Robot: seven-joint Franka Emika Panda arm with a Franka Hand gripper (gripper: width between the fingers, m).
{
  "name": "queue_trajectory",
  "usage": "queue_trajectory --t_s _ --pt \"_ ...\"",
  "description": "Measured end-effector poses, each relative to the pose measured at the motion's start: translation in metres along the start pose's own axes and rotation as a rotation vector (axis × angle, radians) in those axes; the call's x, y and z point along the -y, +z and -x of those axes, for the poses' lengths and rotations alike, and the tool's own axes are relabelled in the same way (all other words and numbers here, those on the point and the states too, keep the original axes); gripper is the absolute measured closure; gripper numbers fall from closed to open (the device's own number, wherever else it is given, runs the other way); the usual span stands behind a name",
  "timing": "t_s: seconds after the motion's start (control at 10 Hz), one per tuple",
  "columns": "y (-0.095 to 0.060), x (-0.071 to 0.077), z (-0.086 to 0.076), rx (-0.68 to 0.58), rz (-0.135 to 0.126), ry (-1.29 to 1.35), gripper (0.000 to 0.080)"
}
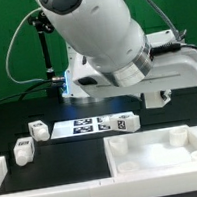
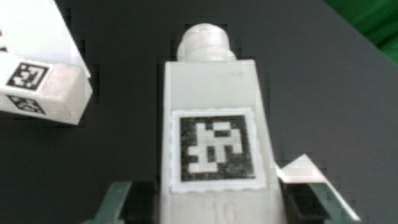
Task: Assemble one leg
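The leg [image 2: 214, 130], apparently pinched between the jaws of the gripper [image 2: 210, 200] above the table [image 1: 18, 117], is to be held square while its rounded tip [image 2: 210, 42] is aligned with a corner of the tray-like part [image 1: 116, 155].

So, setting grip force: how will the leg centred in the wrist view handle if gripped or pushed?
The leg looks like rigid moulded plastic, so probably stiff and light. Its flat sides suggest it slides rather than rolls. The smooth white faces may be somewhat slippery.
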State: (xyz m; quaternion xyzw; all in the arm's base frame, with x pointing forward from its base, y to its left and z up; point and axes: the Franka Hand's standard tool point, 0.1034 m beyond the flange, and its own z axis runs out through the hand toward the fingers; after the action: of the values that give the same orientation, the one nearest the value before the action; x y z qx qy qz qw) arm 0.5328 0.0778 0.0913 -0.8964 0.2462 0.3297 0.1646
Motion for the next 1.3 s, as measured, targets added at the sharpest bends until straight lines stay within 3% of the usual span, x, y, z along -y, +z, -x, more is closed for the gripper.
queue_trajectory --t_s 0.1,0.2,0.4,0.5,0.6,1.0,1.2,1.3 --pt "0.000 0.001 -0.003 -0.080 -0.007 -0.012 0.0514" --pt "0.001 -0.007 -0.010 -0.131 0.027 -0.077 0.0514" --pt "-0.049 0.007 -0.015 -0.275 0.087 -0.212 0.0514" --pt "-0.063 0.020 -0.015 -0.324 0.154 -0.282 0.0514" --pt "-0.066 0.041 -0.016 -0.423 0.147 -0.284 0.0514" --pt "-0.065 0.043 -0.020 -0.657 0.102 -0.323 0.0514" --pt "-0.082 0.061 -0.031 -0.822 0.151 -0.443 0.0514" --pt "-0.089 0.073 -0.036 -0.922 0.138 -0.483 0.0514"
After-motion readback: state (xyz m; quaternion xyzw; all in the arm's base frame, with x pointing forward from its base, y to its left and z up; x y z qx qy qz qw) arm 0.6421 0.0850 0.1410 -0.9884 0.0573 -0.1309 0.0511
